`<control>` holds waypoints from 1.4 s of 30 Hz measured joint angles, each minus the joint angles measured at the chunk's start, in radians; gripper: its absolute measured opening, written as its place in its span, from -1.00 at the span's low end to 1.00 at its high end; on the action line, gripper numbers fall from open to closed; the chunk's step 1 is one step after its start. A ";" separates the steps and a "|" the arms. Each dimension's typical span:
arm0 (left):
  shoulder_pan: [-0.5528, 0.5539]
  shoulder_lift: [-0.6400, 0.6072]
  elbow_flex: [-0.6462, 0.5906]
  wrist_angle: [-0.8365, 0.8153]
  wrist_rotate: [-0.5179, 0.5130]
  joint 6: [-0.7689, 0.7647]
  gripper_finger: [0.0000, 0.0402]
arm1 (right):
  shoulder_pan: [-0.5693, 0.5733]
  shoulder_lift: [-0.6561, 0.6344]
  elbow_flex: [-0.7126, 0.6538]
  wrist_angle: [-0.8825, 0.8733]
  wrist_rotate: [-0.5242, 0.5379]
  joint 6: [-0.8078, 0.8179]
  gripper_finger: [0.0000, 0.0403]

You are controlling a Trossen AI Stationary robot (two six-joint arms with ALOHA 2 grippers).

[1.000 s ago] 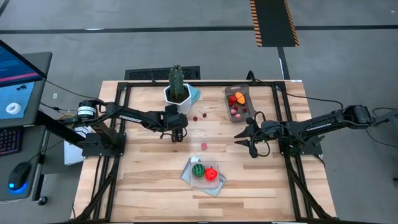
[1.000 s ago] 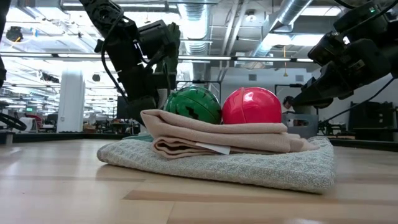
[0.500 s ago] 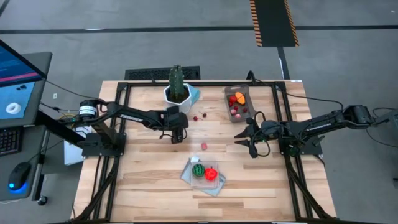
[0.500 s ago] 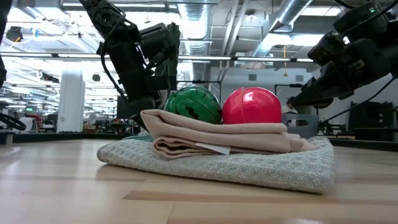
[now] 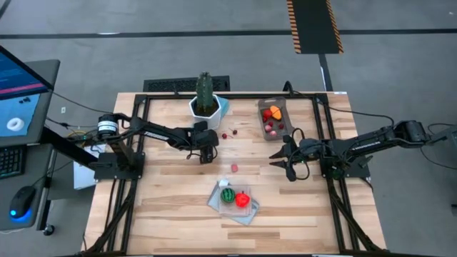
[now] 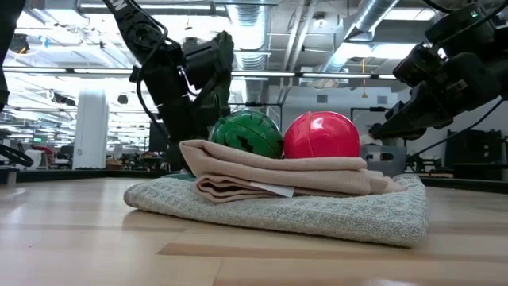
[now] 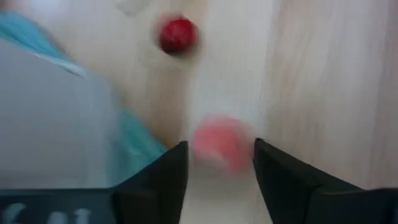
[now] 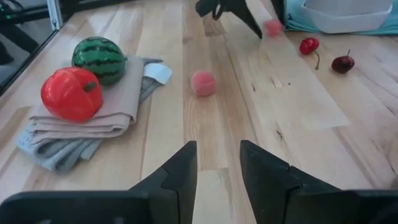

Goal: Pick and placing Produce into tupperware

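Pink and soft-looking, the little berry (image 7: 221,148) sits right between the two dark fingers (image 7: 168,180) of the left gripper (image 5: 206,155). The fingers are apart, one on each side of the berry. They look very close to it, but the view is blurry and I do not think they are pinching it yet.

To do this step well, the left gripper should close slowly until the berry is held snug. It should squeeze in the middle, so the round berry does not pop out sideways. Then it should lift straight up before it goes anywhere.

Just beside this gripper are the white pot (image 5: 203,108) and a red cherry (image 7: 178,34). It should not bump them.

The tupperware (image 5: 260,118) is well apart, at the far side of the table toward the right arm, with an orange piece (image 5: 275,111) and some red bits already inside.

The right gripper (image 5: 289,165) waits near the tub with its fingers apart and nothing in them.

Another pink berry (image 5: 234,168), a watermelon (image 5: 227,195) and a red bell pepper (image 5: 243,200) are still out of the tub.
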 joint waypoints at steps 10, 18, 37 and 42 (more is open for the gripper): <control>-0.044 0.003 -0.003 -0.017 -0.054 -0.077 -0.71 | 0.000 0.000 0.000 0.001 0.000 0.000 -0.30; -0.078 0.002 0.029 -0.011 -0.050 -0.069 -0.78 | 0.000 0.000 0.000 0.001 0.000 0.000 -0.28; -0.040 0.001 0.068 0.035 0.005 0.024 0.09 | 0.000 0.000 -0.001 0.002 0.000 0.000 -0.28; -0.022 0.001 0.068 0.044 0.053 0.036 0.03 | 0.000 0.000 -0.001 0.002 0.000 0.000 -0.29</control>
